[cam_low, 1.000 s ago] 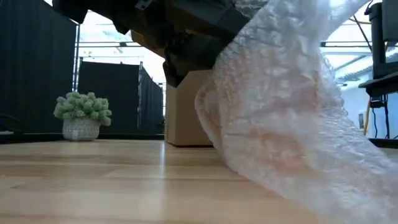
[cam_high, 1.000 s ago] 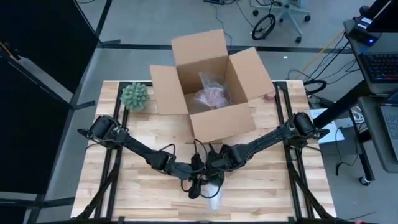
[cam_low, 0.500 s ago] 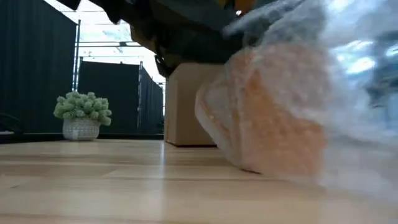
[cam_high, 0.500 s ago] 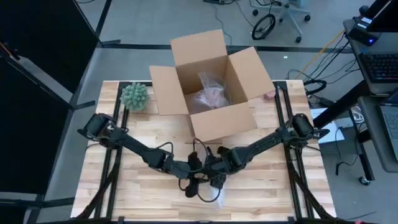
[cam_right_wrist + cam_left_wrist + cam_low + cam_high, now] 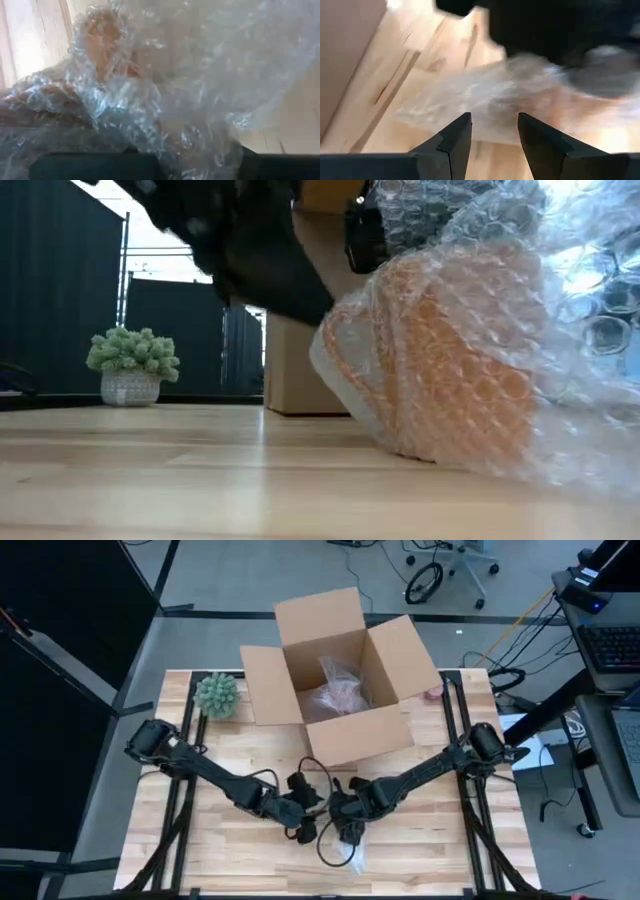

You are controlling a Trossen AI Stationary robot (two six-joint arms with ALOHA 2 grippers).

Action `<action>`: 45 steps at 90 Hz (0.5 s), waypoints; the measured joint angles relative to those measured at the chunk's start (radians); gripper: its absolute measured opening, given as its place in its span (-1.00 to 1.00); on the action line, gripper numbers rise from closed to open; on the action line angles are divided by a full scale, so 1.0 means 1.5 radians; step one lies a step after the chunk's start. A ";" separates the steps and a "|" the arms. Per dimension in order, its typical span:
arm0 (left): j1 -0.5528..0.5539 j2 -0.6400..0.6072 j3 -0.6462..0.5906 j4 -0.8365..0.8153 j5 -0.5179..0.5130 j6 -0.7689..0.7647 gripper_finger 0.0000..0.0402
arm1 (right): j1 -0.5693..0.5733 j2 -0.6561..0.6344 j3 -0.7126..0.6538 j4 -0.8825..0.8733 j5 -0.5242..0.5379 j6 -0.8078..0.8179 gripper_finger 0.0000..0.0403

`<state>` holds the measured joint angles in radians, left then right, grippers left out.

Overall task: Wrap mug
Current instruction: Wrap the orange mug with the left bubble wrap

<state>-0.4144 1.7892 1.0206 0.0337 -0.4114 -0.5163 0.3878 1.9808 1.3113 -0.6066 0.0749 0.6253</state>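
Orange ceramic mug [image 5: 455, 370] lay on its side on the pale wooden bench [image 5: 210, 840], low centre of the high view, right half of the low view. Clear bubble wrap sheet [image 5: 560, 330] covered it loosely; handle loop faced picture-left in the low view, wrap draped over it. Loose wrap trailed toward the bottom edge of the high view.

Left tool [image 5: 492, 132] sat just left of the bundle in the high view, fingers parted a moderate way with nothing between them; wrap lay just ahead of the tips. Right tool [image 5: 350, 825] was pressed in against the bundle from the right. Its lens was smothered in wrap, so whether its fingers were parted or pinched could not be told.

Open brown cardboard box [image 5: 345, 680] stood at upper centre with a wrapped pinkish item inside. Small green potted plant [image 5: 216, 695] stood at upper left.

Judgement: fold-over step, wrap on but not snug. To do it well, one tool should pin the mug through the wrap while the other takes the free edge, not the mug body, and draws it taut across. Keep the handle from snagging; bubble wrap springs back, so hold the fold until tucked.
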 joint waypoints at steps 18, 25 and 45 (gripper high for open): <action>0.002 0.029 0.000 0.083 0.054 0.005 -0.25 | 0.001 0.002 -0.002 0.006 -0.011 0.010 -0.44; 0.002 0.029 0.000 0.085 0.058 0.012 -0.25 | -0.002 -0.004 -0.002 0.006 -0.025 0.008 -0.25; 0.001 0.029 0.001 0.094 0.067 0.021 -0.25 | -0.010 -0.061 -0.007 -0.007 -0.035 0.010 0.16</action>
<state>-0.4129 1.8332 1.0216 0.1740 -0.3113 -0.4846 0.3729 1.8890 1.3010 -0.6173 0.0225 0.6407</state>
